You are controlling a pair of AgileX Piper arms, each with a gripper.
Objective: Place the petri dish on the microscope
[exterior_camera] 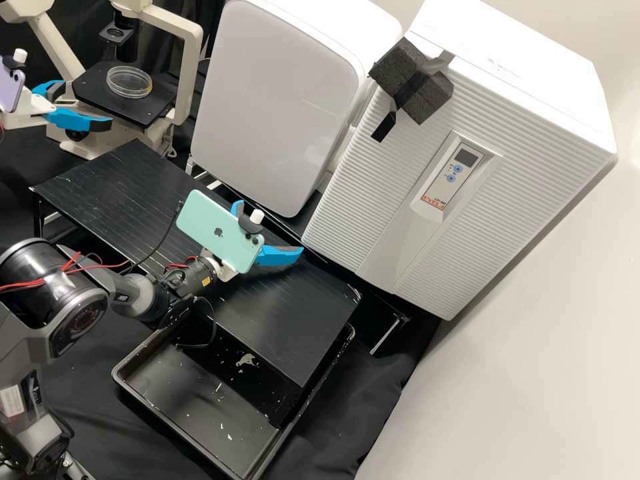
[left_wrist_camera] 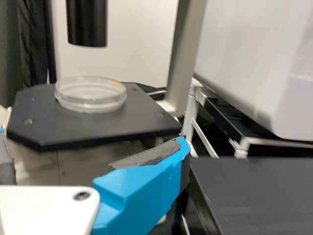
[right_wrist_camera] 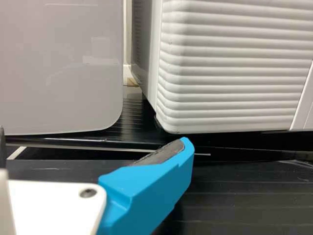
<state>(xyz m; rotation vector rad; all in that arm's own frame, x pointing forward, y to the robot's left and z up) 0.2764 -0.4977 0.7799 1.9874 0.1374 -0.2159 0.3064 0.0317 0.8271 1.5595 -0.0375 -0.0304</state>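
In the high view, the clear petri dish (exterior_camera: 129, 81) lay flat on the black stage (exterior_camera: 97, 97) of the microscope (exterior_camera: 190, 77), its round faces parallel to the stage and the axis through its middle upright. The left gripper (exterior_camera: 88, 105) was near the stage, apart from the dish, with its blue fingers spread and nothing between them. Over the black slatted surface (exterior_camera: 100, 183), the right gripper (exterior_camera: 271, 228) also had its fingers spread and held nothing; a mint-green phone (exterior_camera: 217, 230) was mounted on its arm. A black tray (exterior_camera: 190, 400) sat partly beneath that surface, and beyond it stood a grey-fronted cabinet (exterior_camera: 273, 100) and a ribbed white cabinet (exterior_camera: 347, 200) with a control panel (exterior_camera: 452, 177). In the left wrist view, the dish sat level on the stage, beneath a black tube (left_wrist_camera: 87, 24) of the microscope, with a blue finger in front of the stage and apart from the dish. In the right wrist view, a blue finger with a dark pad (right_wrist_camera: 161, 152) pointed towards the two cabinets.
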